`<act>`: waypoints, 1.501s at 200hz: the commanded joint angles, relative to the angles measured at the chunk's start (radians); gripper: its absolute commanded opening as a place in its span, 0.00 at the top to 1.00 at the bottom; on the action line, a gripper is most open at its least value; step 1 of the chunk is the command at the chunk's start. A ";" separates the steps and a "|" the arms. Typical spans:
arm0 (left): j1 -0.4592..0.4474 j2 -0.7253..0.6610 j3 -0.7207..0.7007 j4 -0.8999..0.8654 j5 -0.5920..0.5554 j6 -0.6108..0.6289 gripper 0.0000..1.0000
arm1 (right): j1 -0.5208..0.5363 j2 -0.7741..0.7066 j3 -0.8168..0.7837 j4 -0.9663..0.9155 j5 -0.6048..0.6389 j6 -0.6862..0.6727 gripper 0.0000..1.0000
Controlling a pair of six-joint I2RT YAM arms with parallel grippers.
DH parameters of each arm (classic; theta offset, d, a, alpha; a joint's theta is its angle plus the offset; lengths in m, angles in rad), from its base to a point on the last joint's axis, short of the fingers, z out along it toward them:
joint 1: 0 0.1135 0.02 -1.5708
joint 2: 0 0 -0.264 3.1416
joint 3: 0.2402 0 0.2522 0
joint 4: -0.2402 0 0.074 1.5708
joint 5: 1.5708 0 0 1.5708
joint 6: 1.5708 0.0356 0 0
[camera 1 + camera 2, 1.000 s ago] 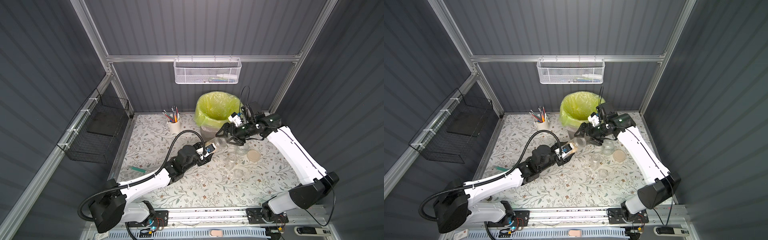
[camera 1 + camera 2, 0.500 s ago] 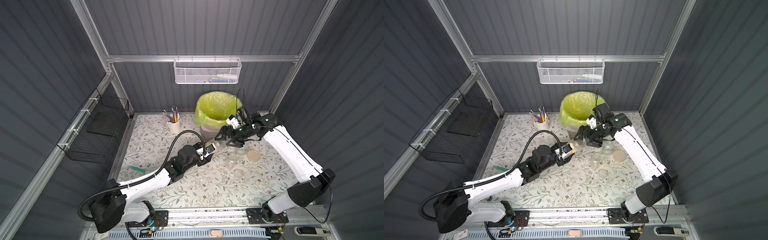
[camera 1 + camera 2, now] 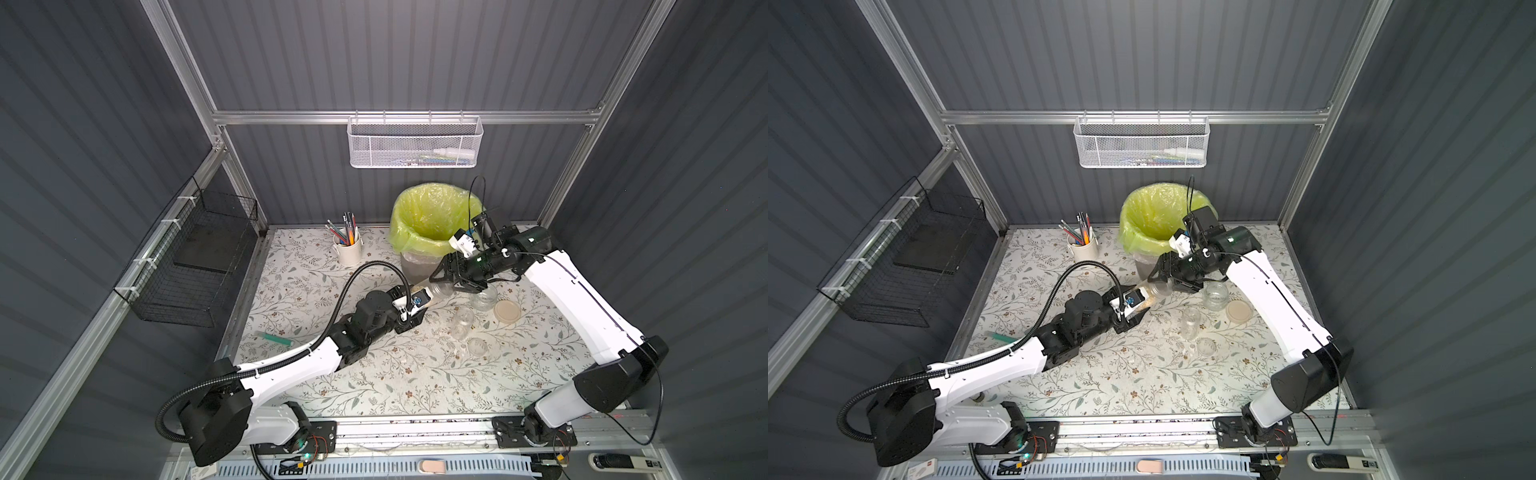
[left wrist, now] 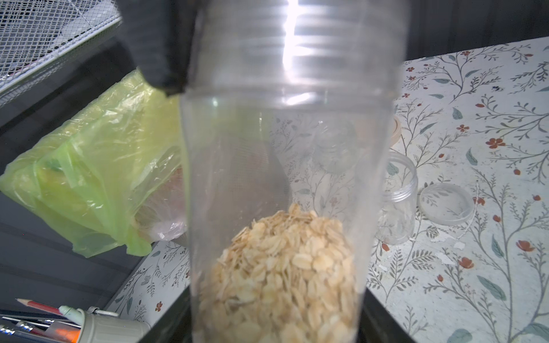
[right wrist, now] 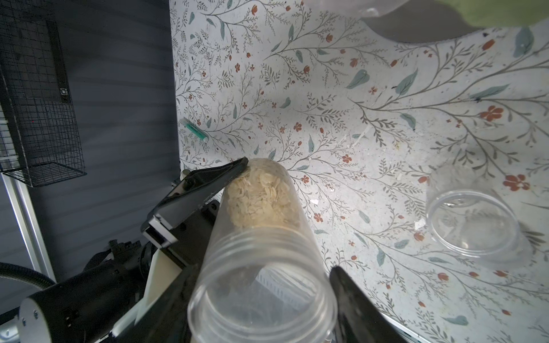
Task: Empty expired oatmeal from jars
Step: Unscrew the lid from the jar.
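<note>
A narrow clear jar (image 3: 436, 289) (image 3: 1156, 289) lies tilted in the air in front of the bin, held from both ends. Oatmeal (image 4: 285, 267) (image 5: 261, 196) fills its bottom end. My left gripper (image 3: 417, 301) (image 4: 276, 332) is shut on that bottom end. My right gripper (image 3: 446, 284) (image 5: 263, 273) is shut on the threaded mouth end, a finger against each side. I cannot tell whether a clear cap covers the mouth. A squat empty jar (image 3: 484, 298) and a narrow empty jar (image 3: 461, 322) stand on the table below the right arm.
The bin with the yellow-green bag (image 3: 432, 216) stands just behind the held jar. A beige lid (image 3: 507, 311) and a clear lid (image 3: 477, 346) lie by the empty jars. A white mug of pencils (image 3: 348, 249) stands back left; a green pen (image 3: 274, 338) lies left.
My right gripper has come in toward the left one and closed on the jar's mouth end. The left arm and the jar have stayed in place.
</note>
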 commanded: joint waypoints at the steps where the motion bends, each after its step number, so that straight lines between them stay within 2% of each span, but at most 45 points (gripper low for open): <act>1: 0.006 -0.058 -0.023 0.079 0.068 -0.088 0.88 | 0.003 -0.021 0.017 0.031 0.003 -0.144 0.62; 12: 0.016 -0.067 -0.048 0.106 0.100 -0.143 0.89 | 0.004 -0.033 0.002 0.060 0.022 -0.232 0.69; 42: 0.041 -0.080 -0.113 0.165 0.162 -0.268 0.89 | 0.004 -0.018 -0.016 0.071 -0.062 -0.527 0.71; 61: 0.062 -0.105 -0.146 0.183 0.195 -0.329 0.88 | 0.004 -0.008 -0.020 0.043 -0.093 -0.717 0.76; 92: 0.083 -0.149 -0.192 0.180 0.192 -0.364 0.89 | 0.001 -0.006 -0.031 0.002 -0.069 -0.948 0.81; 112: 0.093 -0.170 -0.227 0.183 0.182 -0.371 0.90 | -0.012 0.002 -0.026 -0.027 -0.058 -1.048 0.81; 191: 0.096 -0.190 -0.265 0.201 0.149 -0.342 0.92 | -0.023 -0.025 0.007 -0.026 -0.166 -1.189 0.79; 233: 0.096 -0.173 -0.229 0.212 0.177 -0.340 0.92 | -0.022 -0.013 -0.004 -0.011 -0.222 -1.155 0.73; 256: 0.096 -0.175 -0.211 0.218 0.192 -0.330 0.92 | -0.017 -0.012 -0.023 0.005 -0.222 -1.140 0.61; 262: 0.096 -0.177 -0.205 0.216 0.198 -0.327 0.92 | -0.016 -0.014 -0.027 0.011 -0.222 -1.134 0.53; 300: 0.096 -0.181 -0.172 0.200 0.218 -0.313 0.92 | -0.015 -0.030 -0.058 0.053 -0.201 -1.101 0.36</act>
